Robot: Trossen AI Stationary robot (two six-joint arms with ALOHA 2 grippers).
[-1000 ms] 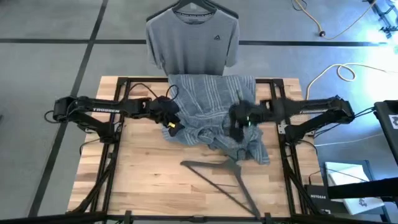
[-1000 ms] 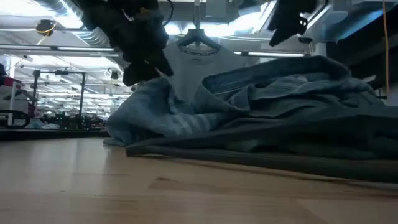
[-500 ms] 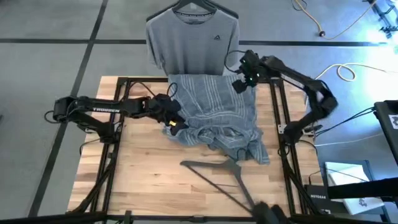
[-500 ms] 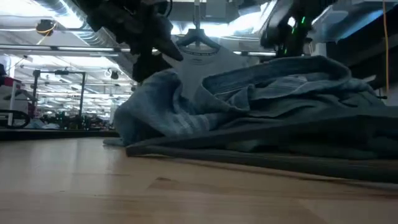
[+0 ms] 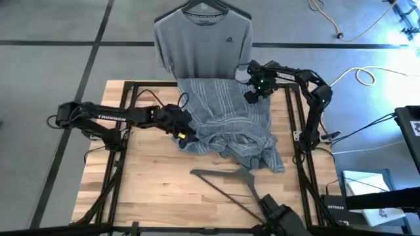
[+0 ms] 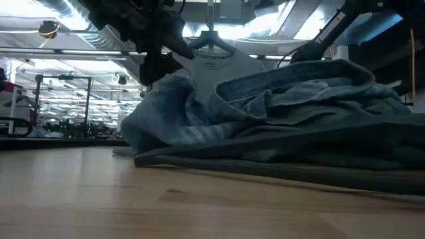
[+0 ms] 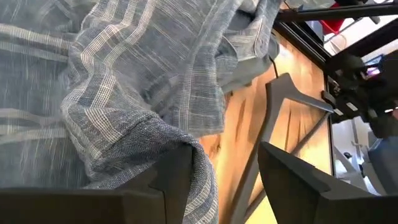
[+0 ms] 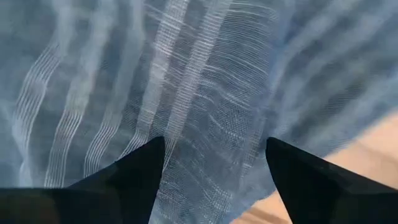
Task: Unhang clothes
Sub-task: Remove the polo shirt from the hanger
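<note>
1. Fingers of the left gripper (image 5: 184,134) are spread at the crumpled blue-grey striped shirt's (image 5: 233,124) left edge, probably to take hold.
2. Right gripper (image 5: 250,95) fingers are parted above its far corner.
3. Beyond, the plain grey T-shirt (image 5: 203,44) is left hanging.

Overhead looks straight down, low camera sits level; both share the striped shirt (image 5: 226,121) with close wrist views.

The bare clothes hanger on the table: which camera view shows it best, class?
The high view: the whole hanger lies on the table beside the striped shirt. The left wrist and low views catch only part of it; the right wrist view shows none.
</note>
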